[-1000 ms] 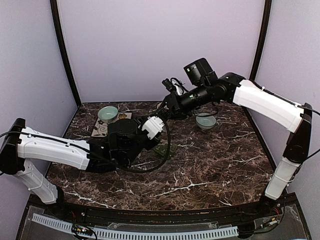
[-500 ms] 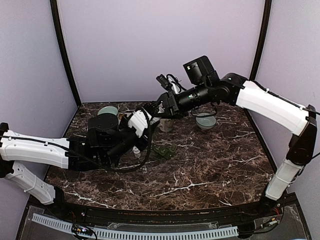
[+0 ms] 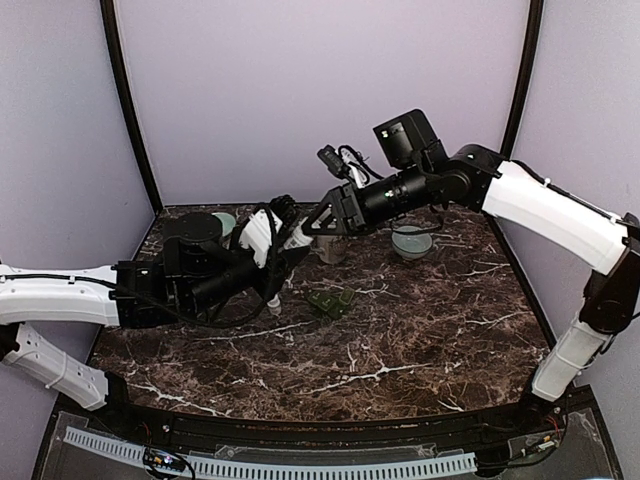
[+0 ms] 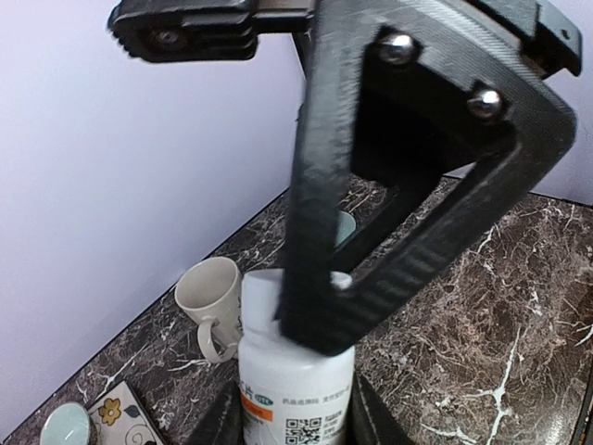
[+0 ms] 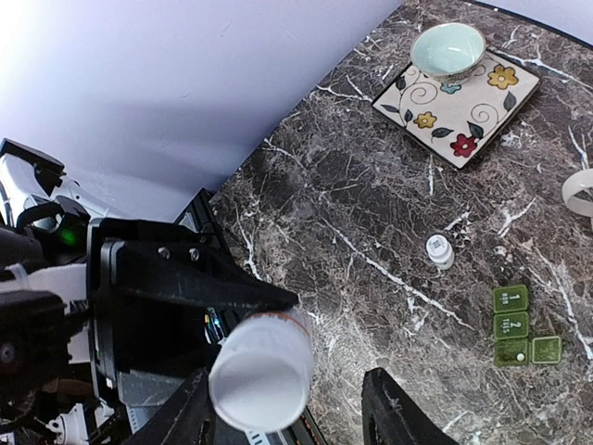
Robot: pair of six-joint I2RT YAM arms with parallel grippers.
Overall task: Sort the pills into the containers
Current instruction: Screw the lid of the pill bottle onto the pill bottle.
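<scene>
Pill bottle (image 4: 296, 371) hangs above the bench (image 5: 389, 213), clamped low in my left tool (image 4: 295, 422). Its long axis points straight into my right tool (image 5: 289, 408), whose fingers stand apart around its top.

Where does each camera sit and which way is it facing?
Top external: above and behind the bases, looking down at the marble table; left arm and right arm both show.
Left wrist: on the left arm, facing the table's far right corner along its own jaws, shut on the pill bottle; a right-arm finger crosses in front.
Right wrist: on the right arm, facing down and left over the bottle's cap between its own jaws; left arm beyond.
Shared: both wrist views hold the pill bottle and the floral tile.
</scene>
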